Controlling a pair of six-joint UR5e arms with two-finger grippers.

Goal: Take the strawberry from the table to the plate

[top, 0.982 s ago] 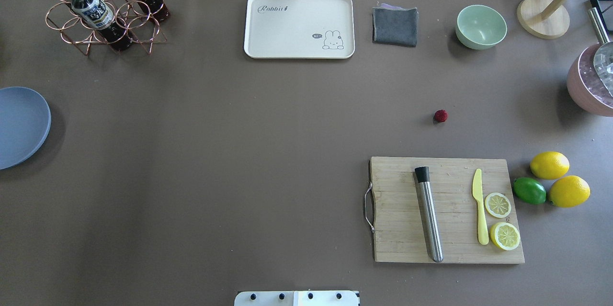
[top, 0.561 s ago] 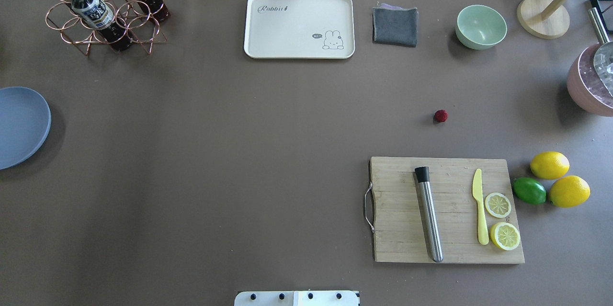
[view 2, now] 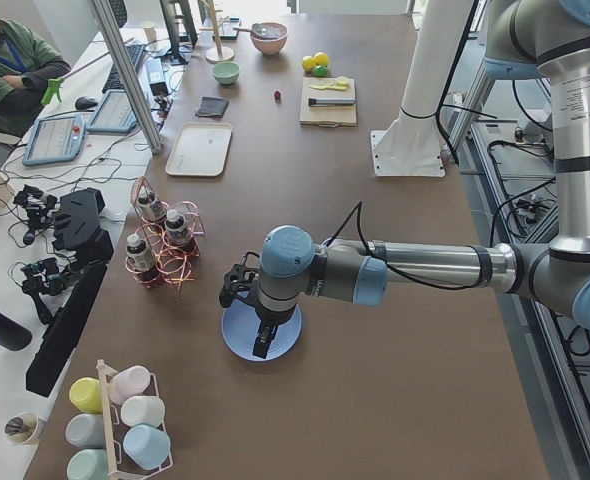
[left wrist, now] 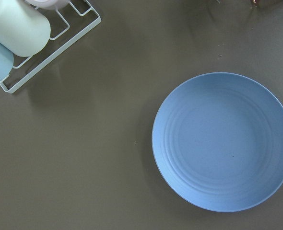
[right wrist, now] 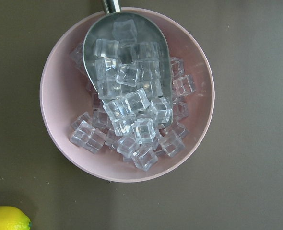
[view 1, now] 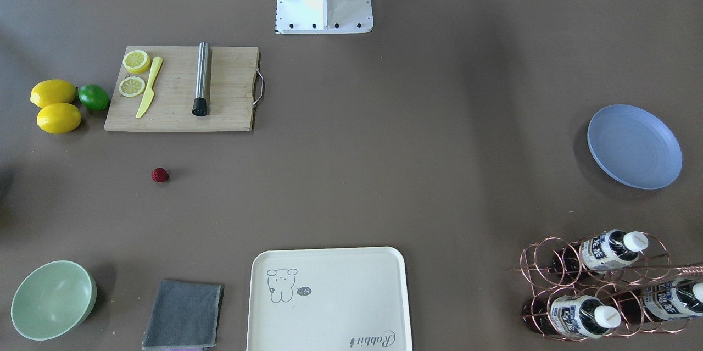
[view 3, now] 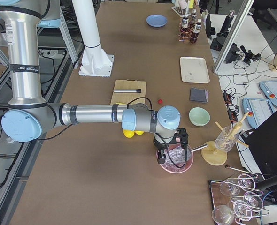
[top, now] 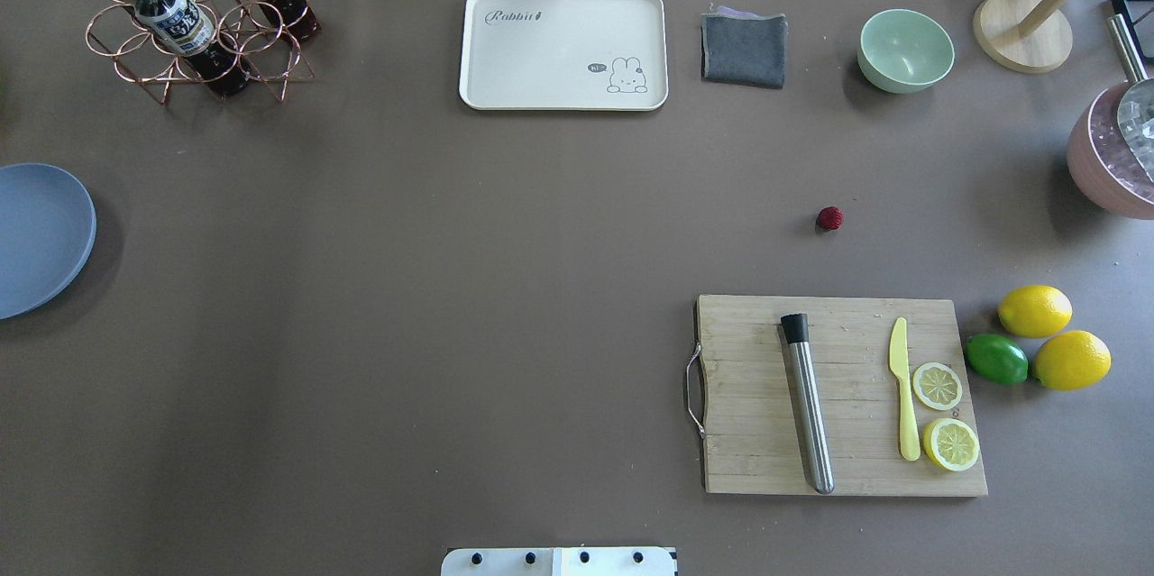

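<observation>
The strawberry point(top: 829, 218) point(view 1: 160, 175) is a tiny dark-red berry lying alone on the brown table point(top: 451, 288), just beyond the cutting board. The blue-grey plate point(top: 36, 238) point(view 1: 634, 146) point(left wrist: 223, 143) rests empty at the table's far left end. No gripper shows in the overhead or front views. In the exterior left view my left gripper point(view 2: 263, 342) hangs over the plate point(view 2: 289, 338). In the exterior right view my right gripper point(view 3: 167, 157) hangs over a pink bowl, well away from the strawberry point(view 3: 160, 101). Both grippers are wide open.
A wooden cutting board point(top: 843, 396) carries a steel muddler, a yellow knife and lemon slices. Two lemons point(top: 1035, 310) and a lime sit beside it. At the back stand a cream tray point(top: 563, 49), grey cloth, green bowl point(top: 905, 50) and bottle rack point(top: 194, 17). The pink bowl point(right wrist: 127, 93) holds ice.
</observation>
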